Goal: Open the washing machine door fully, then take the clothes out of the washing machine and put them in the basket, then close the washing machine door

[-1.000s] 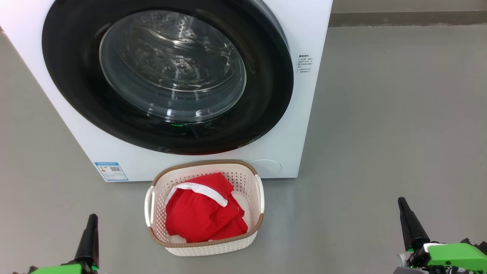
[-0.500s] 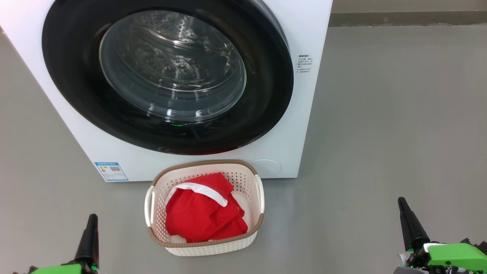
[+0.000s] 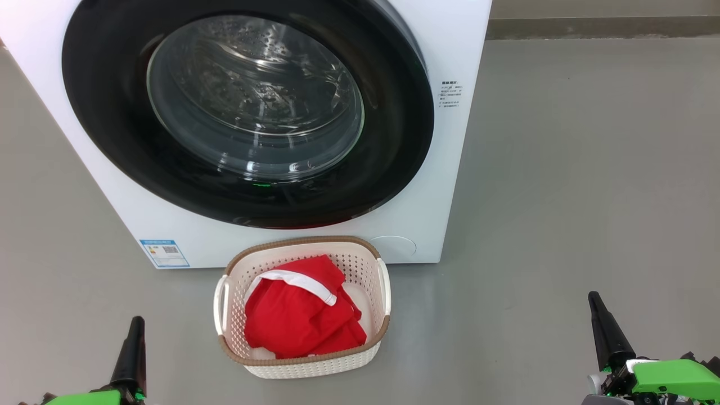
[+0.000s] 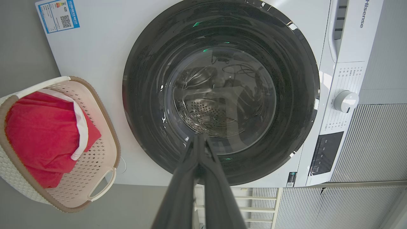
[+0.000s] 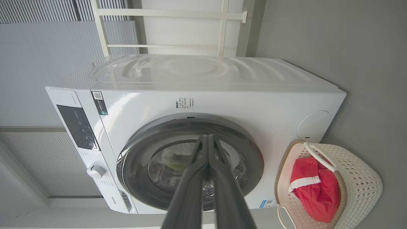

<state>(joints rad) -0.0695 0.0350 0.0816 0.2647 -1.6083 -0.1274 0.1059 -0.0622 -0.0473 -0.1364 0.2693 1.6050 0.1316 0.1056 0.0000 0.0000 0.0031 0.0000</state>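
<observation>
On the floor just near of the washing machine (image 3: 450,169), its door (image 3: 247,107) closed, the basket (image 3: 309,368) holds the red clothes (image 3: 298,323), with the left pincer (image 4: 198,138) and right pincer (image 5: 207,137) both pressed together.

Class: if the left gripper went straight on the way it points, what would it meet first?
From the left gripper, probably the washing machine door, just below its centre; depth is unclear.

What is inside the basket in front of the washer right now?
The basket holds the clothes: bunched bright red fabric with a white trim band. Some bare base shows beside it; anything under the fabric is covered.
</observation>
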